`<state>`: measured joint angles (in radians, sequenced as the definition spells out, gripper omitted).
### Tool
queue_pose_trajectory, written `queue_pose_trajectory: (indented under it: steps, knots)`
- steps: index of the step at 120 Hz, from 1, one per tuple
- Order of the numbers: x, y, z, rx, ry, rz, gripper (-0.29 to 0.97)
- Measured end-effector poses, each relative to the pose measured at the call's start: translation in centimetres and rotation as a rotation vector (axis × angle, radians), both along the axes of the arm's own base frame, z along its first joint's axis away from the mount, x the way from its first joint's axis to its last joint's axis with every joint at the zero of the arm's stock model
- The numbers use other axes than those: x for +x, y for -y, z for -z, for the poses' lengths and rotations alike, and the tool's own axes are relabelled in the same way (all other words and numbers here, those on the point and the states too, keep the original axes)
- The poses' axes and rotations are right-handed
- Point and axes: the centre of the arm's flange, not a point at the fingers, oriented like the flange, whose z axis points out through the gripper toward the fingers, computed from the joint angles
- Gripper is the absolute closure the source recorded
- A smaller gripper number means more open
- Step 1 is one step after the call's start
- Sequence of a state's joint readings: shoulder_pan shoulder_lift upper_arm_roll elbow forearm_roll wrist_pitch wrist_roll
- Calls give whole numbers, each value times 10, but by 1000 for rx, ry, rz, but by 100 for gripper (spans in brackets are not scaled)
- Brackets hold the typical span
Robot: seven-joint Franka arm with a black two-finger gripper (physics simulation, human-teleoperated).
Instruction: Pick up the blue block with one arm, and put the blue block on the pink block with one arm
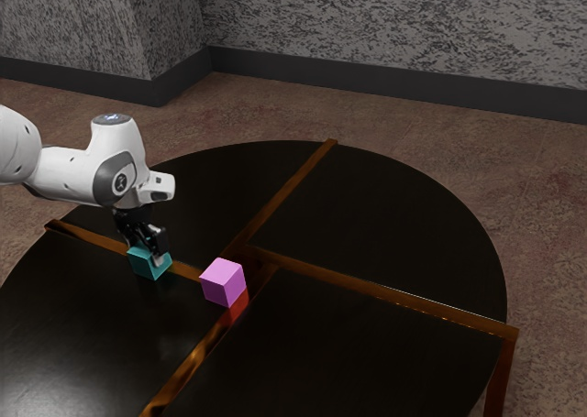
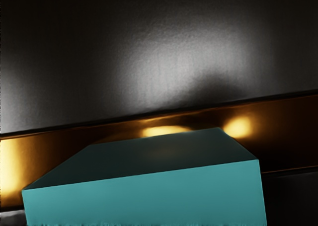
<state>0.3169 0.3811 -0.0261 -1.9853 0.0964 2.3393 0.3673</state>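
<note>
Exterior view: claw (image 1: 149, 243) directly over blue block (image 1: 149, 265); grip state cannot be told.
Pink block (image 1: 223, 281): near, toward exterior view's right.

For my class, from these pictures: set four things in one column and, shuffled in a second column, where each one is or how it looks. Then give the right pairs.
1 blue block
2 pink block
3 pincer
4 table

A black top crossed by brown strips
B just above the blue block
C near where the strips meet
D at a strip, on the exterior view's left of the pink block

Pairs: 1-D, 2-C, 3-B, 4-A
</note>
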Motion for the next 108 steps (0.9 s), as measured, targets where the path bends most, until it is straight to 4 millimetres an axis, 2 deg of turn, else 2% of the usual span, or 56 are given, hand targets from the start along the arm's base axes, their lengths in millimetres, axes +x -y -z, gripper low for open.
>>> queue_pose_trajectory:
  steps: [21,72,84,108]
  knots:
    - [0,0,0,0,0,-1,23]
    - [0,4,-8,-1,14,-3,28]
    - [2,11,-17,-8,30,0,29]
    - [-5,42,-56,-59,90,-22,31]
